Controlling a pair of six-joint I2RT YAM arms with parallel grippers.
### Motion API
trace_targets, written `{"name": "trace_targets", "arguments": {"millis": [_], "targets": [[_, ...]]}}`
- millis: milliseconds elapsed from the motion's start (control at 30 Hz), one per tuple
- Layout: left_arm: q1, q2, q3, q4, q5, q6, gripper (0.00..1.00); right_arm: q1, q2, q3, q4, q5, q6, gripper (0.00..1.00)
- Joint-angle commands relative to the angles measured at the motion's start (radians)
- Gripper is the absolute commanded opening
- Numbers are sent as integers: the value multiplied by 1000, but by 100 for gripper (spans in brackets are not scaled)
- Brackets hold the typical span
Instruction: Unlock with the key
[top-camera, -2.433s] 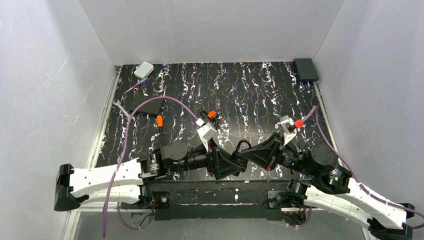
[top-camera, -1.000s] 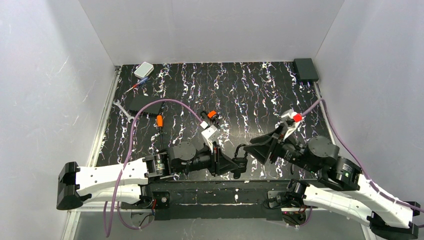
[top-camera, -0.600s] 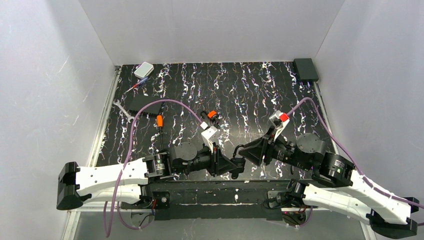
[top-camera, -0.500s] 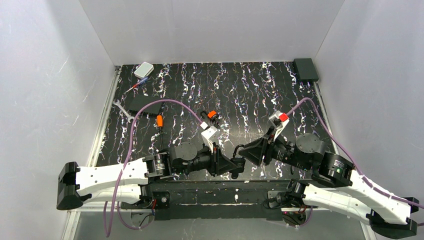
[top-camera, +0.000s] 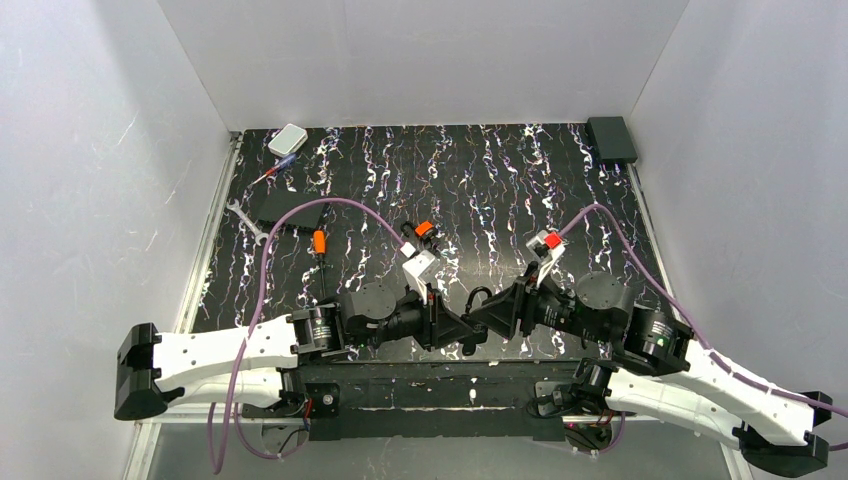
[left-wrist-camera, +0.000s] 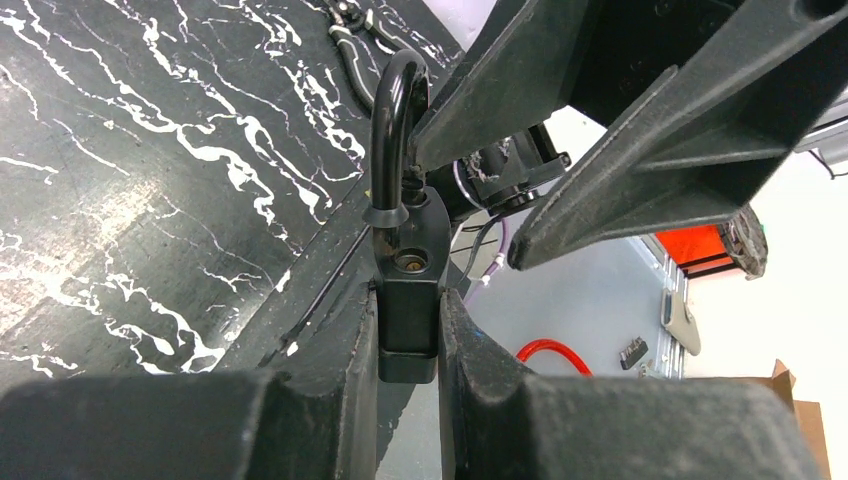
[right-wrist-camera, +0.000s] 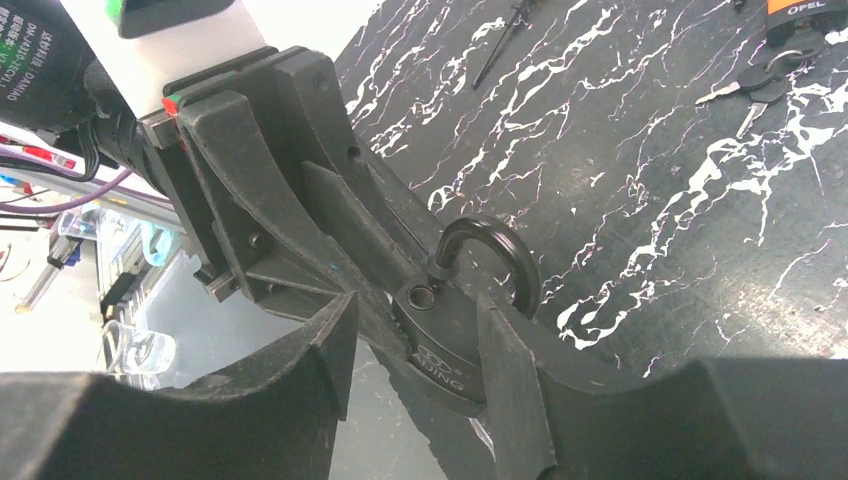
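The key (right-wrist-camera: 762, 84) isn't in my hands. My left gripper (left-wrist-camera: 408, 300) clamps the padlock (left-wrist-camera: 408, 250), and my right gripper (right-wrist-camera: 418, 312) straddles it, jaws apart. The shackle (right-wrist-camera: 512, 268) looks sprung, so unlocking seems done. The key lies on the table (right-wrist-camera: 650, 150), upper right of the right wrist view.

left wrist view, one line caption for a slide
Left gripper clamps the dark padlock by its body, shackle already open, right gripper open alongside.

Black padlock (left-wrist-camera: 408, 300) — white-veined black table (top-camera: 480, 180).
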Motion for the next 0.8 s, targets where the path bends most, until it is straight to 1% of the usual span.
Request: {"name": "trace_targets", "arguments": {"millis": [0, 100, 167, 333, 600, 767], "targets": [[5, -12, 69, 73, 7, 6, 0, 5, -3, -40, 89, 36, 27, 58], [5, -10, 71, 72, 21, 4, 0, 5, 5, -52, 113, 85, 13, 70], [5, -11, 71, 73, 27, 3, 0, 5, 22, -49, 123, 95, -1, 72], [5, -25, 69, 80, 52, 4, 0, 5, 68, -47, 140, 108, -15, 72], [5, -33, 60, 79, 41, 12, 0, 5, 103, -36, 141, 111, 27, 68], [5, -38, 66, 79, 46, 21, 0, 5, 119, -39, 95, 144, 28, 68]]}}
